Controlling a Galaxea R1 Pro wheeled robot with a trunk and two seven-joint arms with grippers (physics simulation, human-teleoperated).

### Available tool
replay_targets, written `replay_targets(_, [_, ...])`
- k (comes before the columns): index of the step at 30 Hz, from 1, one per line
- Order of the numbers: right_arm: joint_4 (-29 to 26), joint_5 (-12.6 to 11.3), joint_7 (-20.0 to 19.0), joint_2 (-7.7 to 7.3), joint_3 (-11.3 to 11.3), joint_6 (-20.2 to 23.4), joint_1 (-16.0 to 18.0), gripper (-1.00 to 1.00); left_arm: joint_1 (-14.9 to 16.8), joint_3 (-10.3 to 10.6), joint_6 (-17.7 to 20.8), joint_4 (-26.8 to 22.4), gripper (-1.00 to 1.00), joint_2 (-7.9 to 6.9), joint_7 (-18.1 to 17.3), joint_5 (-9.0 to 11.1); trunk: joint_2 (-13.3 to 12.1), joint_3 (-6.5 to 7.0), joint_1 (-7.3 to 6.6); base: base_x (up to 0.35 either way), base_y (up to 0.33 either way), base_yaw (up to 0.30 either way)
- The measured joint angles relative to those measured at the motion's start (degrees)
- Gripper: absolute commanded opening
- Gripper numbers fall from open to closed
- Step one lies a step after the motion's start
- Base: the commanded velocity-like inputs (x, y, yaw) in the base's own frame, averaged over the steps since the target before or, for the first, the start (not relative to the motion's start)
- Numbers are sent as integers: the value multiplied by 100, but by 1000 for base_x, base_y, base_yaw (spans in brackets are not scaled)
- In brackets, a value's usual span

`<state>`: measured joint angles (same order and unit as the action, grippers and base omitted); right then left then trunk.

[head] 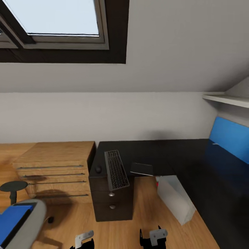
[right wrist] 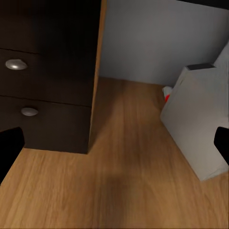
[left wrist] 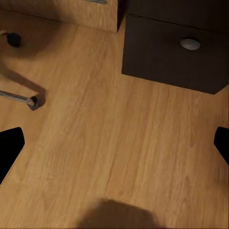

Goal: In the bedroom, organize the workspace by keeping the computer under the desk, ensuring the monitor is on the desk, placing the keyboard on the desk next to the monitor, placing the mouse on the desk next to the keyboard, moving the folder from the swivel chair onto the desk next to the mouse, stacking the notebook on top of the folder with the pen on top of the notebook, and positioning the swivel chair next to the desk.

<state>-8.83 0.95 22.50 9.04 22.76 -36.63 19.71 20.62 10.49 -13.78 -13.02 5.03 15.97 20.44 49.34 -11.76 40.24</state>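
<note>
I see the black desk [head: 166, 152] ahead, the computer [head: 176, 199] leaning on the floor under it, and the swivel chair [head: 20, 221] at my left carrying the folder [head: 12, 218]. On the desk the keyboard [head: 116, 169] overhangs the front edge between the mouse [head: 98, 169] and the notebook [head: 141, 169]. My left gripper [left wrist: 114, 143] and right gripper [right wrist: 114, 143] hang over the wood floor [left wrist: 114, 143], both spread wide and empty.

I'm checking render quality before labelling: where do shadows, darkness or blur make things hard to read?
Head view: the black desk swallows the notebook and mouse; only the keyboard reads well. Left wrist view: a soft dark shadow on the floor. Right wrist view: the computer is blurred, and the drawer block is very dark.
</note>
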Motion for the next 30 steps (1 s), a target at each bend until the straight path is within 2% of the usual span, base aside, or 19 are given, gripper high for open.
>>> replay_targets(19, [7, 63, -9, -35, 39, 112, 1, 100, -1, -8, -31, -1, 100, -7, 2, 12, 0, 8, 0, 252, 239, -12])
replay_targets(20, [5, 64, -9, -32, 40, 109, 1, 100, -1, -16, -208, -3, 100, -16, 8, 46, 0, 8, 2, 30, 28, 0])
replay_targets(21, [-40, 67, -9, -5, 63, 107, 1, 100, 0, -18, -937, -17, 100, -19, 4, 153, -1, 8, 2, 19, 18, 0])
replay_targets(23, [-304, 54, -2, -2, 53, 119, 6, 100, -1, -59, -1118, -50, 100, -19, 5, 219, -1, 8, 3, 10, 9, 0])
replay_targets(27, [-1110, -81, 9, -16, -34, 171, 8, 100, -1, -202, -1097, -255, 100, -1, 20, 509, 118, -45, 68, 3, 3, 0])
replay_targets(30, [-1528, -436, 23, -18, -150, 194, 9, 100, -1, -244, -714, -426, 100, 2, 27, 682, 239, -99, 134, 0, 0, 0])
